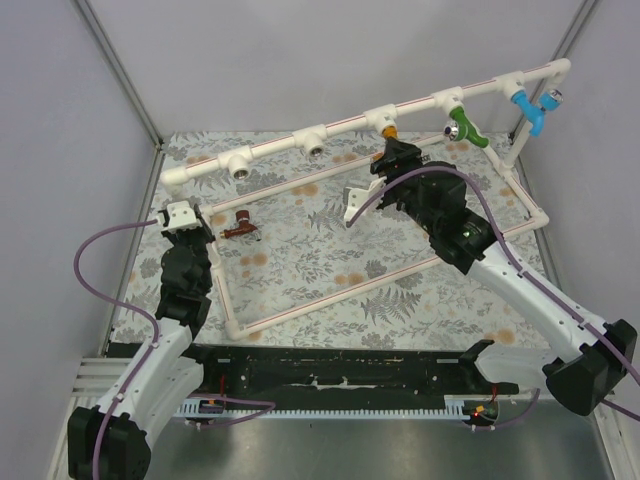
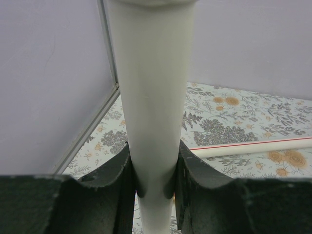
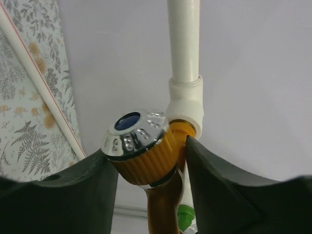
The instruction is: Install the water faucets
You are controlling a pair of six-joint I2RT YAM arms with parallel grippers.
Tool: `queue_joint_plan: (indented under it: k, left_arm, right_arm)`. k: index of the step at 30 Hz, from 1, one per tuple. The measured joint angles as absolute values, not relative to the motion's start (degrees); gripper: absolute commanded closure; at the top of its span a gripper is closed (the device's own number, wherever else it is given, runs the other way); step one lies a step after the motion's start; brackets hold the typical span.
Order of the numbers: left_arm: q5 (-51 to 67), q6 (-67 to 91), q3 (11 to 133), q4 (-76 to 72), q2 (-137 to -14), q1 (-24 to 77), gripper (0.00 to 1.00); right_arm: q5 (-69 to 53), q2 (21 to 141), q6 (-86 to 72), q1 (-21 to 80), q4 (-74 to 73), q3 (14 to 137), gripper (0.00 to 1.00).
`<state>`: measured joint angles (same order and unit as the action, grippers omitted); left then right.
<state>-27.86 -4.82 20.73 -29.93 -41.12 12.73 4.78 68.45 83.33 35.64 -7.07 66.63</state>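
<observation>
The orange-yellow faucet (image 1: 387,128) sits at a tee (image 3: 185,103) of the raised white pipe rail (image 1: 350,122). In the right wrist view its ribbed orange knob with a silvery cap (image 3: 141,146) lies between my fingers. My right gripper (image 1: 395,155) is shut on it, one jaw touching the knob and the other the neck. The dark reddish-brown faucet (image 1: 240,227) lies on the table, to the right of my left gripper (image 1: 183,215). That gripper is shut on the rail's upright white leg (image 2: 151,107) at the rail's left end.
A green tap (image 1: 462,127) and a light blue tap (image 1: 530,108) hang on the rail's right part. Two open tees (image 1: 240,165) (image 1: 313,142) face forward on the left part. A low white pipe frame (image 1: 330,300) lies on the flowered table. Grey walls enclose the table.
</observation>
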Motion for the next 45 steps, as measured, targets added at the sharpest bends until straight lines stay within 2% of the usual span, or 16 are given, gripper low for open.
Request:
queue_joint_plan:
  k: [3, 6, 11, 16, 19, 20, 21, 22, 23, 25, 26, 29, 31, 37, 41, 45]
  left_arm:
    - [-27.9, -4.8, 20.7, -30.1, -41.3, 12.7, 0.98]
    - [-27.9, -4.8, 20.7, -30.1, -41.3, 12.7, 0.98]
    - [-27.9, -4.8, 20.8, -30.1, -41.3, 12.7, 0.98]
    - [-27.9, -4.8, 20.8, -30.1, -41.3, 12.7, 0.98]
    - [-27.9, -4.8, 20.8, -30.1, -41.2, 12.7, 0.98]
    - [-27.9, -4.8, 20.8, -30.0, -41.2, 12.7, 0.98]
    - [-27.9, -4.8, 20.8, -29.9, -41.1, 12.7, 0.98]
    - [-27.9, -4.8, 20.8, -29.8, -41.1, 12.8, 0.98]
    - [-27.9, -4.8, 20.8, -29.8, -41.1, 12.8, 0.98]
    - [-27.9, -4.8, 20.8, -29.8, -41.0, 12.8, 0.98]
    - [-27.9, -4.8, 20.8, -29.7, -41.0, 12.8, 0.98]
    - [-27.8, -4.8, 20.8, -29.7, -41.0, 12.8, 0.98]
    - [-27.8, -4.8, 20.8, -29.6, -40.9, 12.8, 0.98]
    - [-27.8, -4.8, 20.8, -29.6, -40.9, 12.9, 0.98]
    - [-27.8, -4.8, 20.8, -29.6, -40.9, 12.9, 0.98]
    - [-27.7, -4.8, 20.8, -29.6, -40.9, 12.9, 0.98]
  right_arm:
    - [6.4, 68.9, 78.9, 36.3, -2.9, 66.4, 0.65]
    - [7.5, 68.9, 66.6, 36.6, 1.3, 66.1, 0.83]
    - [12.6, 68.2, 34.5, 36.3, 11.2, 63.9, 1.0]
    - [24.6, 67.7, -2.9, 35.9, 23.1, 59.5, 1.0]
    - [32.8, 67.1, -26.9, 35.6, 25.0, 57.2, 1.0]
    - [34.2, 66.7, -34.1, 35.4, 24.5, 56.8, 0.93]
    - [35.5, 66.4, -42.5, 35.0, 23.4, 56.3, 0.81]
    - [36.0, 66.1, -48.0, 34.7, 22.7, 55.9, 0.73]
    - [36.1, 66.0, -51.9, 34.5, 22.3, 55.6, 0.61]
    - [35.9, 65.5, -55.8, 34.2, 22.1, 55.1, 0.43]
    - [35.7, 65.2, -55.5, 34.2, 22.6, 54.7, 0.34]
    - [35.2, 63.1, -49.2, 34.2, 22.7, 53.8, 0.17]
    - [33.8, 60.9, -41.3, 33.9, 22.2, 53.8, 0.02]
    - [21.9, 53.5, -6.9, 33.6, 16.1, 58.5, 0.02]
    - [8.5, 50.3, 23.1, 33.6, 3.9, 63.8, 0.02]
    - [0.8, 50.0, 49.3, 33.6, -9.0, 67.3, 0.02]
